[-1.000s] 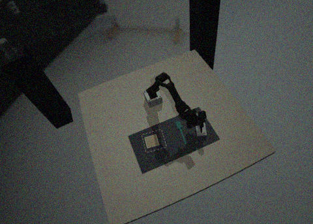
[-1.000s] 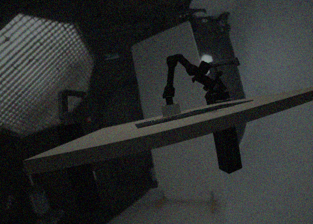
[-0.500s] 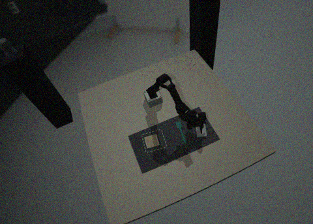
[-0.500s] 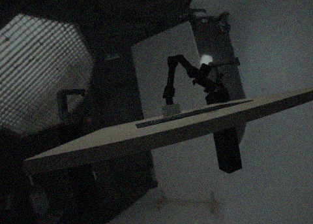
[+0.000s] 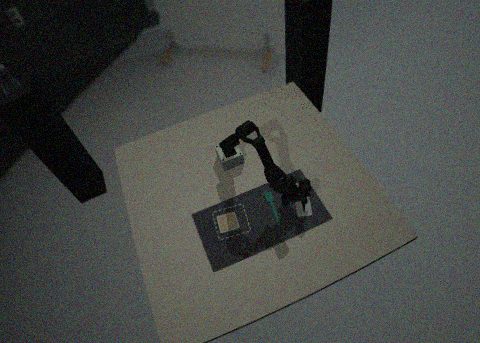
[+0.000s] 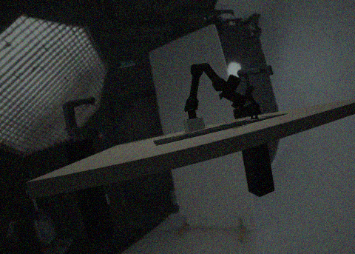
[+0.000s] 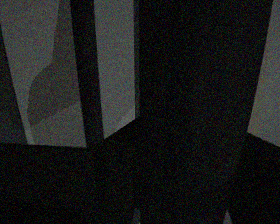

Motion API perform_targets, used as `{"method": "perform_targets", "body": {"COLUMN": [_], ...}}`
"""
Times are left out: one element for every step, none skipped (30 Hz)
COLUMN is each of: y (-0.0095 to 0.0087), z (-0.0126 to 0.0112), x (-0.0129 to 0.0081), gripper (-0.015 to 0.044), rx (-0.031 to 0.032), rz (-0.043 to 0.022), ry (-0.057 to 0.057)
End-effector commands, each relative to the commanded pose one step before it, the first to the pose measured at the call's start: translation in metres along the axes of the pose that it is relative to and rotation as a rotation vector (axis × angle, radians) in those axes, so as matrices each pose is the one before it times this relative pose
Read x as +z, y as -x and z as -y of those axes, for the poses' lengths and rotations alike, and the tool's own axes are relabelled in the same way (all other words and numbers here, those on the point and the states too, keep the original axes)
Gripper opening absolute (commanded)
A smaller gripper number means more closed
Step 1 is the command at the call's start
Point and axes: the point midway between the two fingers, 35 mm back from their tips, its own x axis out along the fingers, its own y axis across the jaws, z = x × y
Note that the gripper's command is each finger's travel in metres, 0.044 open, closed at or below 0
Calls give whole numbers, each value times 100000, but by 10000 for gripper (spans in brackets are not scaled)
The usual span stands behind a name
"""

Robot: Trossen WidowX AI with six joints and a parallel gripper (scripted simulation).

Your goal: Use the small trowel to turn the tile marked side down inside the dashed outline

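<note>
A dim top view shows a dark mat (image 5: 225,255) on a pale table (image 5: 165,293), with the tan tile (image 5: 229,222) lying inside the dashed outline (image 5: 230,221), well apart from the gripper. The gripper (image 5: 301,203) hangs low over the mat's far end, fingers partly closed on something. What they grip is unclear; the teal trowel (image 5: 272,205) shows just beside them, towards the tile.

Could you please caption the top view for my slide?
End effector beside the teal trowel low over the mat, tile inside the dashed outline.
</note>
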Motion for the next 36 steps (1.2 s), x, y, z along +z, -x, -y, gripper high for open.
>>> {"method": "perform_targets", "body": {"y": [-53,0,0,0,0,0,0,0,0,0,0,0,0,0,0,92,276,459,552,550,549,547,545,542,540,537,444,265,88,0,0,192,576,960,1191,1188], "z": [62,0,0,0,0,0,0,0,0,0,0,0,0,0,0,1,2,2,-1,-4,-6,-9,-12,-14,-16,-19,-17,-11,-4,0,0,118,349,560,659,618], "x": [23,0,0,0,0,0,0,0,0,0,0,0,0,0,0,-9,-25,-36,-35,-26,-17,-8,1,10,19,27,29,20,7,0,0,50,160,293,411,462], "gripper": [158,184,210,236,263,289,300,300,300,300,300,300,300,300,300,300,300,300,300,300,300,300,300,300,300,300,300,300,300,300,300,300,300,300,300,300], "rx": [-687,0,0,0,0,0,0,0,0,0,0,0,0,0,0,17,49,77,86,78,70,63,55,47,39,31,20,9,3,0,0,2,7,13,16,17], "rz": [268,0,0,0,0,0,0,0,0,0,0,0,0,0,0,-3,-8,-13,-15,-16,-16,-17,-18,-19,-20,-21,-18,-11,-4,0,0,-18,-53,-88,-107,-105], "ry": [583,0,0,0,0,0,0,0,0,0,0,0,0,0,0,-2,-6,-12,-17,-21,-24,-27,-30,-34,-37,-40,-35,-22,-7,0,0,-7,-21,-38,-50,-55]}}
